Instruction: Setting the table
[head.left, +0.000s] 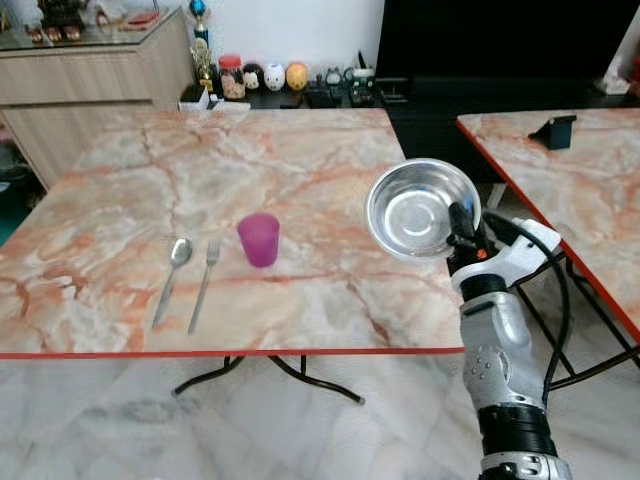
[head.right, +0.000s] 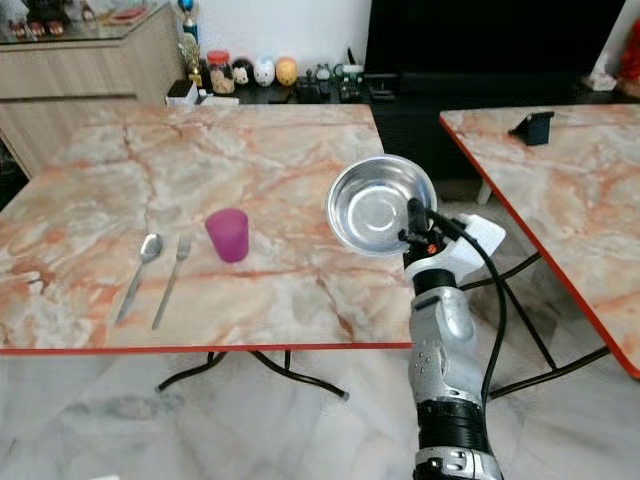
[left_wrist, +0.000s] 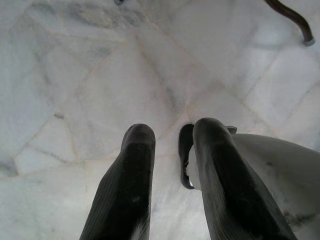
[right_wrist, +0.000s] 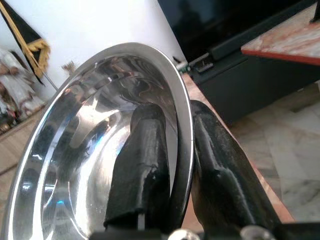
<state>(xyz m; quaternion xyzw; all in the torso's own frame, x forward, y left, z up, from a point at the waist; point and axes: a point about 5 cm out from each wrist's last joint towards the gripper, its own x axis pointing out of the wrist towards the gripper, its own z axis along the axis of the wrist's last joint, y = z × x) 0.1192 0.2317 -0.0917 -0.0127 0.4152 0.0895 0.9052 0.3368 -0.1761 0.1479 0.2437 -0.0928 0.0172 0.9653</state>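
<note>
**Right pincer holds steel bowl at surface edge**

Right pincer (head.left: 462, 232) is clamped on the rim of a steel bowl (head.left: 415, 209), one finger inside, one outside, per the right wrist view (right_wrist: 150, 165). Bowl is tilted up on edge, open side facing the camera, raised over the near right corner of the marble-pattern surface (head.left: 300, 160). On the surface: purple cup (head.left: 259, 239) near the middle, fork (head.left: 203, 283) just left of it, spoon (head.left: 171, 277) beside the fork, both lying lengthwise, apart from the cup. No readable writing or labels on bowl, cup or cutlery. Left pincer (left_wrist: 172, 175) hangs over the pale tiled floor (left_wrist: 75, 75), fingers slightly apart, holding nothing. Second surface (head.left: 570, 190) stands to the right with a dark object (head.left: 553, 131) on it. Small jars and figurines (head.left: 265, 77) line a low shelf behind; labels too small to read.
</note>
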